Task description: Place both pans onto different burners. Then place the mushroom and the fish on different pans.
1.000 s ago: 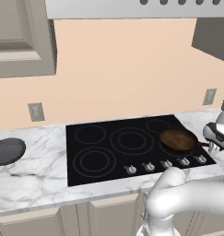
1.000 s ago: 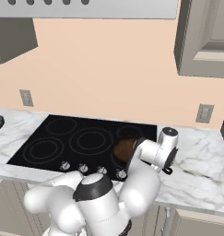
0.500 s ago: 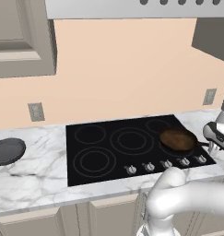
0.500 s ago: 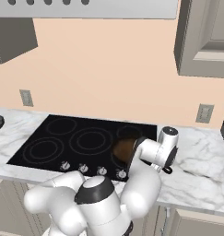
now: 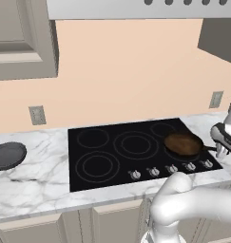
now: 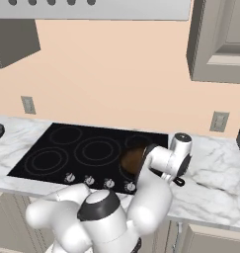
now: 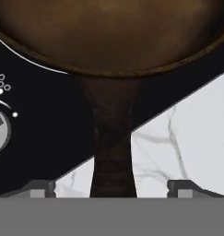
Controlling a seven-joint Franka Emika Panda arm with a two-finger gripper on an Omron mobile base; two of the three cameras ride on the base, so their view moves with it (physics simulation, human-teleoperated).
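The rusty-brown pan [image 5: 182,144] [image 6: 133,159] rests on the front right burner of the black cooktop [image 5: 112,159], its long black handle [image 7: 112,152] pointing right over the marble. My gripper [image 7: 112,186] [image 5: 221,152] is open, one fingertip [image 7: 39,186] on each side of the handle's end, both clear of it. The dark grey pan [image 5: 7,155] lies on the counter far left of the cooktop. Bare burner rings [image 5: 136,144] show at the middle and left. The mushroom and the fish are out of view.
A row of small silver knobs [image 5: 169,169] lines the cooktop's front edge. Marble counter [image 5: 36,185] runs on both sides. Wall outlets [image 5: 37,115] [image 6: 219,121] sit on the backsplash, with cabinets and a hood above.
The jaws have spread apart and let go of the brown pan's handle. The pan stays where it was on the burner, and the arm has barely moved.
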